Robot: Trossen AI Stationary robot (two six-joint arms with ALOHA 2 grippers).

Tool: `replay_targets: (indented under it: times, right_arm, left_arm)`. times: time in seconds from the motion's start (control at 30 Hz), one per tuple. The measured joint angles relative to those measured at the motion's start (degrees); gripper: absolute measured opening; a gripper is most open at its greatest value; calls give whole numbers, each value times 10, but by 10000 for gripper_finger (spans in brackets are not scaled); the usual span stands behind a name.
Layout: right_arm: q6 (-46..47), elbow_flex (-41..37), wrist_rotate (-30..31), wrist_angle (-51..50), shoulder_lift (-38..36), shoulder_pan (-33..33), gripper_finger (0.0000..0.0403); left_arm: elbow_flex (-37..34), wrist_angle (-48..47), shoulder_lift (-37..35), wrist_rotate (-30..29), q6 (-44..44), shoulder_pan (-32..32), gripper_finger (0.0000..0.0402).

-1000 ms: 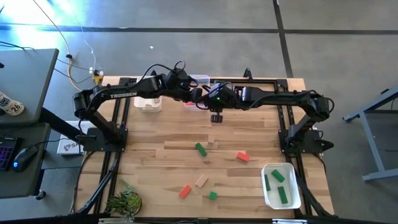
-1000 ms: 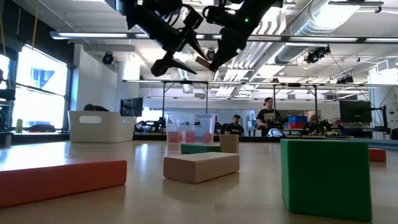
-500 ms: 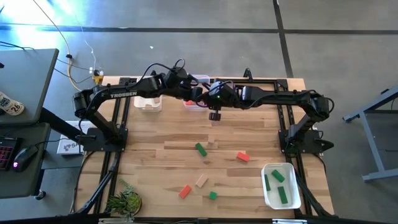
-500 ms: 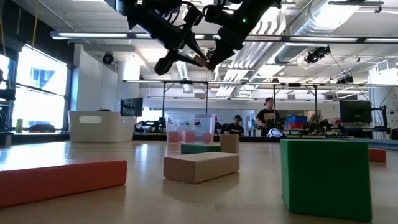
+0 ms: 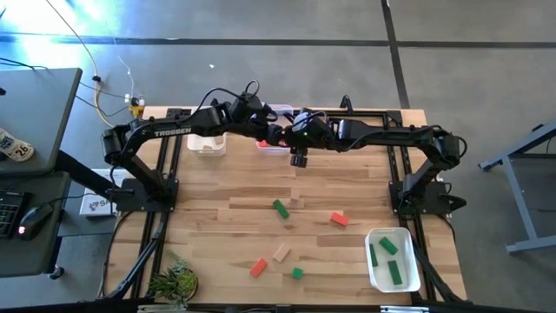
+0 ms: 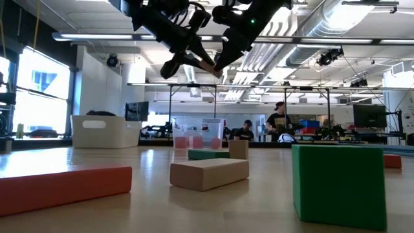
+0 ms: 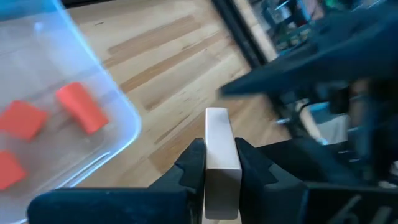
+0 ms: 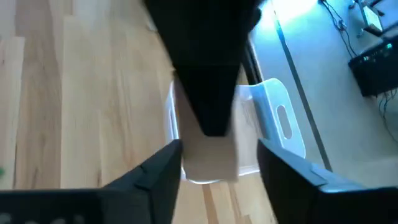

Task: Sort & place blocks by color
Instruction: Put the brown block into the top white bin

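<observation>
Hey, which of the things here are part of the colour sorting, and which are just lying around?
Job: plain block held by left gripper near the table's far edge, right gripper facing it, jaws open; green block, red block; white tub, clear tub.
Lying about: plant, computer mouse.

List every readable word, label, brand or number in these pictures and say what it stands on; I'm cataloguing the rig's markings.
"TROSSEN": white lettering on the left arm, in the high view.
A round sticker on the desk bears digits, too small to read surely.
Nothing else is legible; the blocks carry no markings.
</observation>
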Motion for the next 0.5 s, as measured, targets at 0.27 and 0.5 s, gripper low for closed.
replay_targets:
  times: [0.27, 0.5]
  right_arm:
    - [58, 0, 39, -3, 0, -1, 240]
    - [105, 0, 20, -5, 0, 0, 242]
  left_arm:
    - [-1, -102, -27, -21, 60, 27, 34]
    - [-1, -252, -78, -152, 114, 43, 34]
